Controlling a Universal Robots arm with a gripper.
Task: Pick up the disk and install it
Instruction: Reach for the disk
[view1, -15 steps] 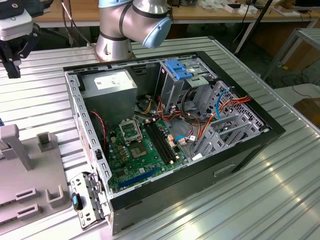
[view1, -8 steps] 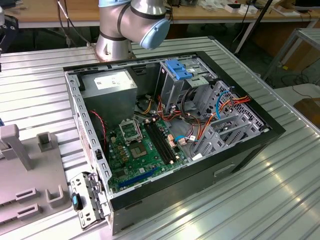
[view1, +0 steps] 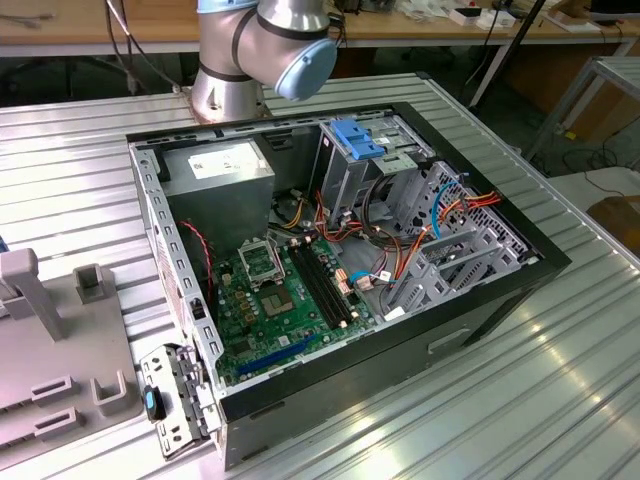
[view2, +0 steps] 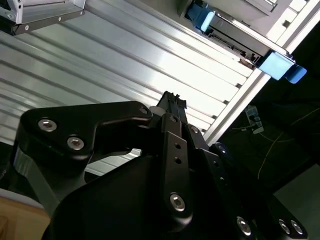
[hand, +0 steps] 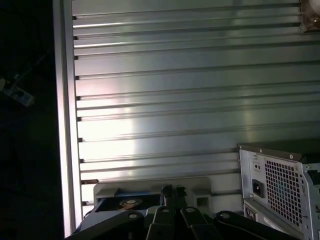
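The disk (view2: 235, 36) lies in a pale grey holder at the edge of the ribbed aluminium table, its dark body set between two bright blue rail ends. In the first wrist view the disk (hand: 129, 202) shows just behind the fingertips, with its holder (hand: 150, 186) partly hidden by the gripper's black links. My gripper (view2: 172, 99) hangs above the table a short way from the disk and does not touch it. Its fingertips (hand: 172, 190) stand together with nothing between them.
The open computer case (view1: 340, 250) lies on its side on the table, with a grey drive cage and blue bracket (view1: 358, 135) and a power-supply box (view1: 215, 170) inside. The case's back panel (hand: 280, 185) stands near the gripper. Grey fixtures (view1: 60, 340) are at the exterior view's left.
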